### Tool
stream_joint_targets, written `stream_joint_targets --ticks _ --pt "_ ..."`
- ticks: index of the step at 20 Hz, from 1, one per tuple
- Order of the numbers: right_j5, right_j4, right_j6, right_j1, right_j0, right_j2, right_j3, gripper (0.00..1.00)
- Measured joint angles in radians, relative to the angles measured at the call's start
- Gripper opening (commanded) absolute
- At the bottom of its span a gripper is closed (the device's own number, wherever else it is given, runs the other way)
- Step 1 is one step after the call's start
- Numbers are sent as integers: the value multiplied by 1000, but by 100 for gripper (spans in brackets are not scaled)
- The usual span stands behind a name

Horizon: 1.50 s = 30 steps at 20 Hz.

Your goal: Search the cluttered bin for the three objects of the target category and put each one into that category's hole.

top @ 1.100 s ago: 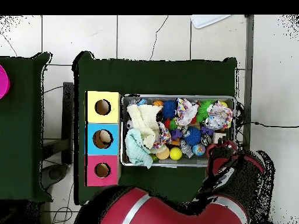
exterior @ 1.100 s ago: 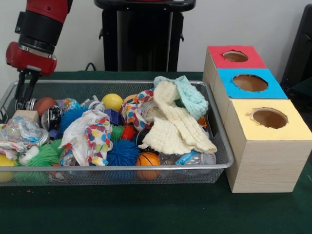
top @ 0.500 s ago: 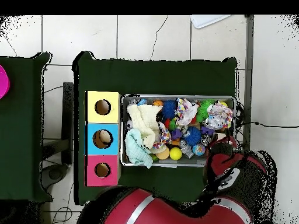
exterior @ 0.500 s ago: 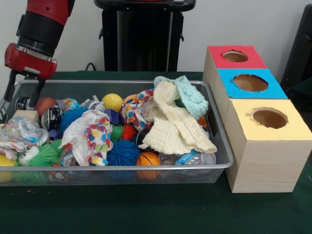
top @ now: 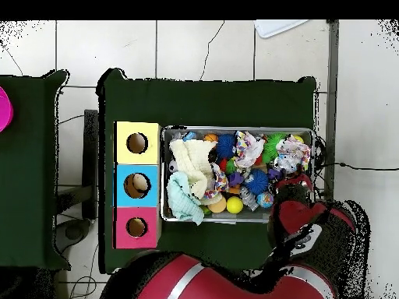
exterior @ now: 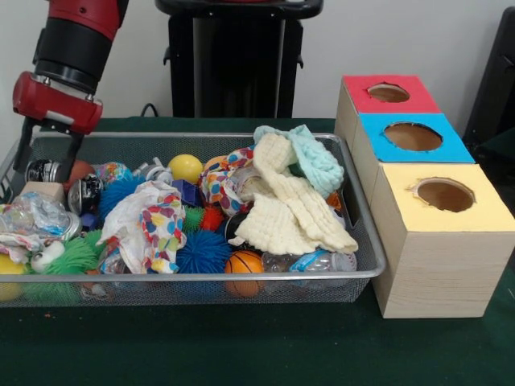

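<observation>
At the far left of the front view your gripper [exterior: 47, 157] hangs over the bin's left end, its jaws spread apart around a shiny round metal object [exterior: 40, 170] that sits between the two black fingers — whether they actually press on it you cannot tell from here. Just beside it lie a brownish ball [exterior: 79, 170] and a pale wooden block [exterior: 42, 191]. The wire mesh bin [exterior: 201, 285] sits on the green desk [exterior: 241, 346], packed with clutter: crumpled clear plastic [exterior: 28, 217] and a green spiky ball [exterior: 74, 256] at the left, then a white cloth with coloured spots [exterior: 149, 221], a yellow ball [exterior: 186, 167] at the back, a blue spiky ball [exterior: 203, 251] and a small basketball [exterior: 244, 264] near the front rim. Further right a cream knitted cloth [exterior: 294, 205] drapes over the pile, with a mint-green cloth [exterior: 315, 157] just behind it. Right of the bin, touching its end, stand three wooden boxes in a row, each with a round hole on top — the yellow box [exterior: 442, 233] nearest, the blue box [exterior: 412, 138] in the middle, the red box [exterior: 386, 92] farthest. In the overhead view something pale shows inside the blue box's hole [top: 137, 184].
</observation>
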Motion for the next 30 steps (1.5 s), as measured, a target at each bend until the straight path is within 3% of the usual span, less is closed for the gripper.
stream_joint_targets --ticks 16,30 --pt "-59 3 0 -29 15 4 -1 100" --pt "-60 -124 0 -71 15 53 -49 100"
